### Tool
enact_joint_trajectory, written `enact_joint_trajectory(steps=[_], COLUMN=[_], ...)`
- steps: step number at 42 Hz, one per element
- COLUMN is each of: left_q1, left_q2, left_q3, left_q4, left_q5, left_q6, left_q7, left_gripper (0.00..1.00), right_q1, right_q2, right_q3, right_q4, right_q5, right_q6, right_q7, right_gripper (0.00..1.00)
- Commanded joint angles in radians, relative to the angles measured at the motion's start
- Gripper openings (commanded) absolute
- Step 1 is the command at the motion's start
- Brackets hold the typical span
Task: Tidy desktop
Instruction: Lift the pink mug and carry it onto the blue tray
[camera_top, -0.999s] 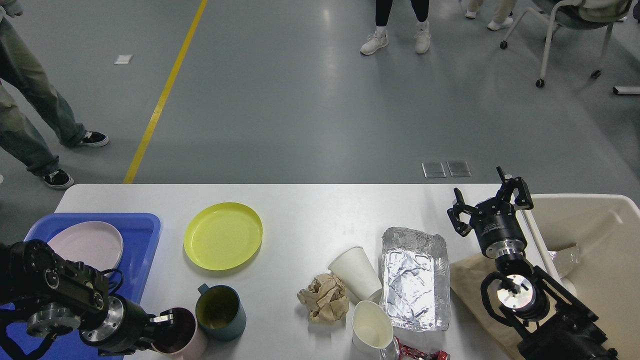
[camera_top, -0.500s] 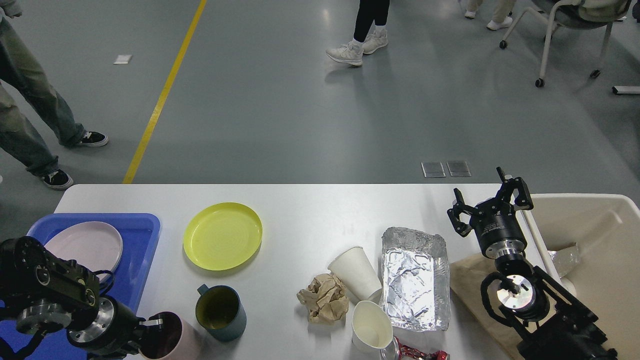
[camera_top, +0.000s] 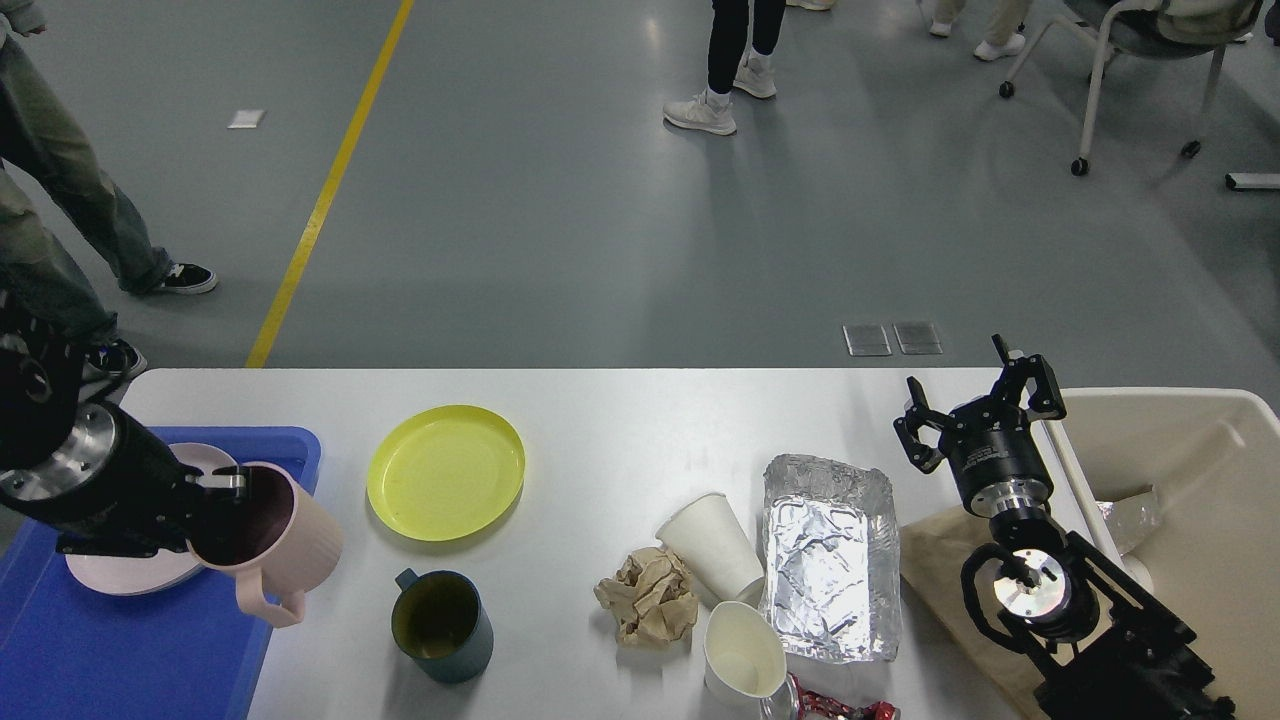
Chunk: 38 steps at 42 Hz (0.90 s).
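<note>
The white desktop (camera_top: 620, 430) fills the lower half of the head view. My left gripper (camera_top: 222, 500) is shut on the rim of a pink mug (camera_top: 285, 545) and holds it raised over the right edge of the blue tray (camera_top: 130, 650), handle pointing down. A pale pink plate (camera_top: 120, 575) lies in the tray, partly hidden by my arm. My right gripper (camera_top: 975, 405) is open and empty above the table's right end, beside the beige bin (camera_top: 1180, 420).
On the desktop lie a yellow plate (camera_top: 445, 472), a teal mug (camera_top: 440, 625), a crumpled brown paper (camera_top: 648, 596), two white paper cups (camera_top: 712, 545) (camera_top: 743, 655), a foil tray (camera_top: 828, 560), a red wrapper (camera_top: 835, 708) and a brown paper bag (camera_top: 940, 570). People stand on the floor beyond.
My left gripper has lifted the pink mug from the table's front edge and carried it up and left over the blue tray. The right arm has not moved.
</note>
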<state>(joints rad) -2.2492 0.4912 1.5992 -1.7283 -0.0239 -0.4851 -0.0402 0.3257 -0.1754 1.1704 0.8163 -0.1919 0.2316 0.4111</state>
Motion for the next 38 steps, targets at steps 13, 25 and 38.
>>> enact_joint_trajectory(steps=[13,25,38], left_q1=[-0.382,-0.277,0.029], left_q2=[-0.204,-0.155,0.275], left_q3=[0.140,0.165,0.154], left_q4=[-0.033,0.012,0.321], left_q5=[-0.179,-0.163,0.116], left_q6=[-0.314,-0.293,-0.294], left_q7=[-0.043,-0.047,-0.047], left_gripper=[0.00,0.00,0.00], right_q1=[0.001,-0.001,-0.001], right_q2=[0.000,-0.001,-0.001], right_q3=[0.000,0.000,0.000], right_q4=[0.000,0.001,0.001], right_q5=[0.000,0.002,0.000], right_q6=[0.000,0.000,0.000], right_q7=[0.000,0.000,0.000], right_gripper=[1.00,1.00,1.00])
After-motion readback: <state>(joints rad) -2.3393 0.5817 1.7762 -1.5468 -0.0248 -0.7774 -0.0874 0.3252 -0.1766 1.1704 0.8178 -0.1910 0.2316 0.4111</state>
